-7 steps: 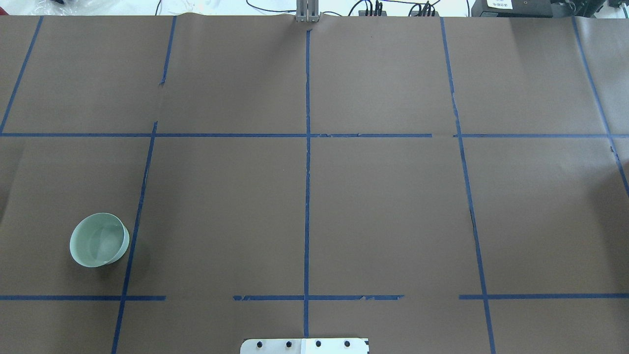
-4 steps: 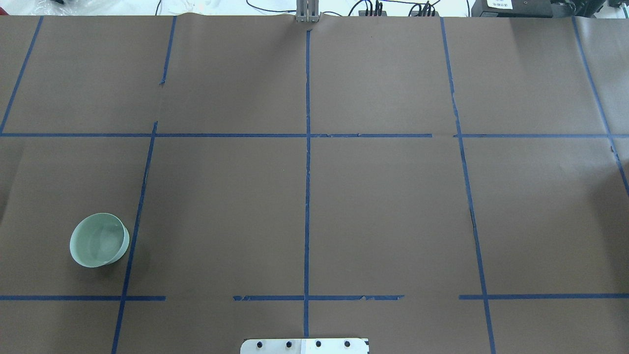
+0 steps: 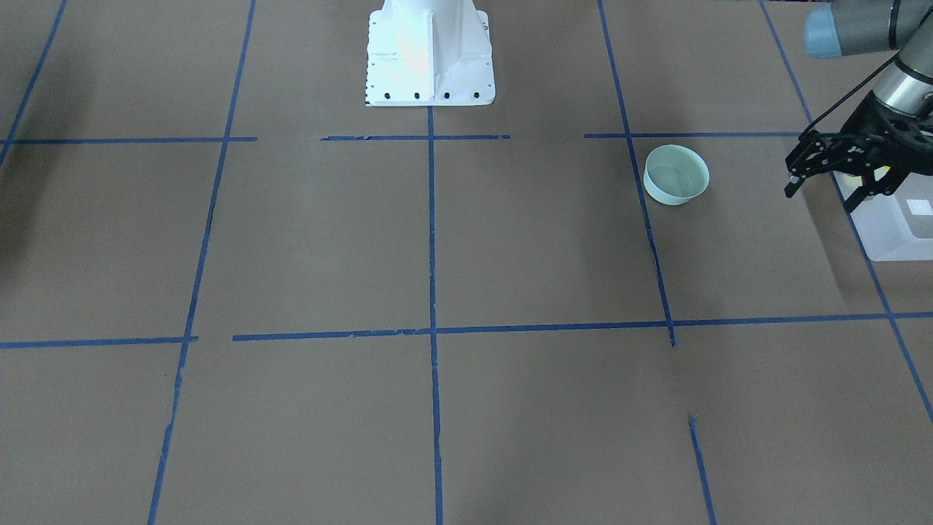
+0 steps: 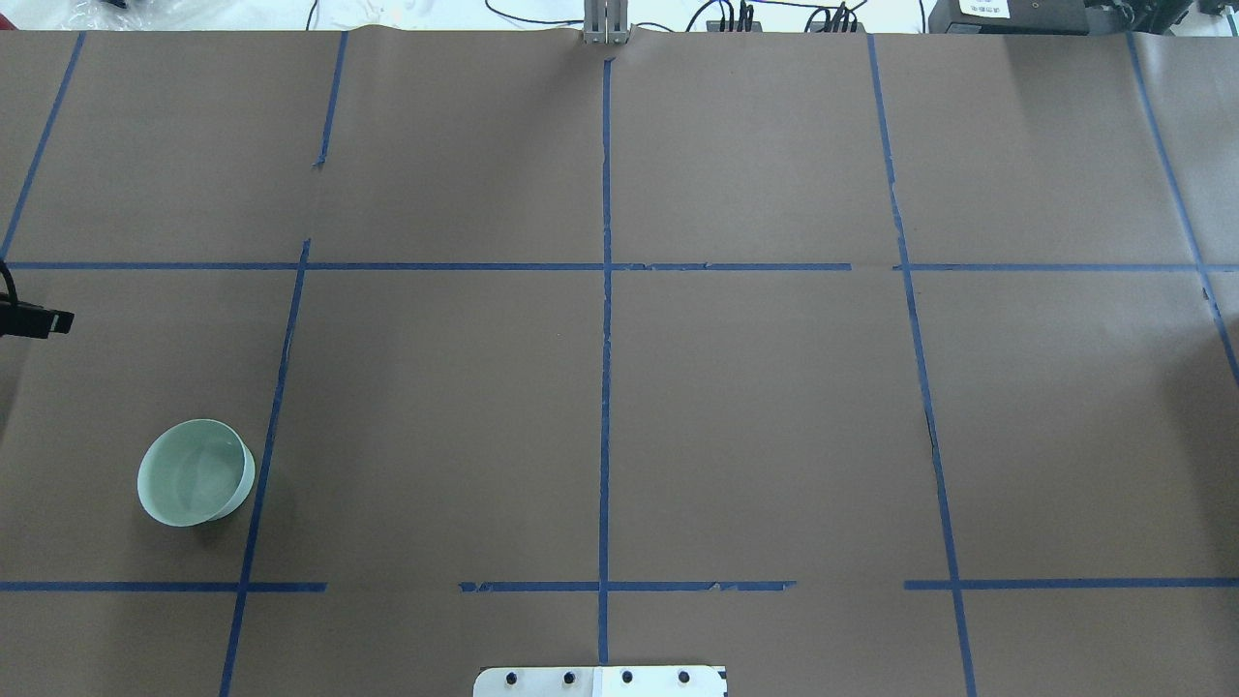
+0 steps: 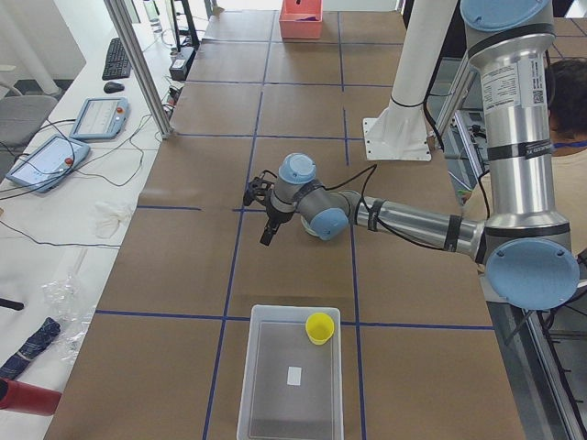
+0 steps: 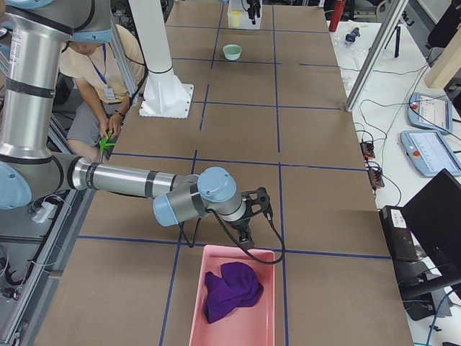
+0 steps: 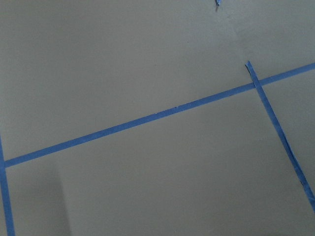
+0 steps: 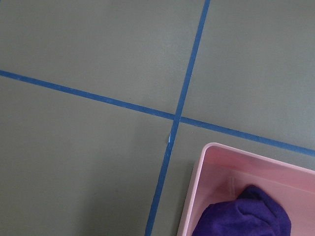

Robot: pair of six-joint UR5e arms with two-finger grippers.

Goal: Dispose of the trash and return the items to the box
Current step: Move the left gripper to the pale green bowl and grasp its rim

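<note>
The pale mint-green bowl stands upright and empty on the brown table, near my left side; it also shows in the overhead view. My left gripper hangs open and empty above the table, between the bowl and the frosted-white box. Only one of its fingertips shows at the overhead view's left edge. The yellow cup stands inside the box, at its near corner. My right gripper hovers at the edge of a pink bin; it is open.
The pink bin holds a purple cloth. The white robot base stands at the table's middle edge. Blue tape lines cross the brown table cover. A seated person is beside the table.
My left gripper's fingertip has come into the overhead view at the left edge, beyond the bowl. The bowl has not moved.
</note>
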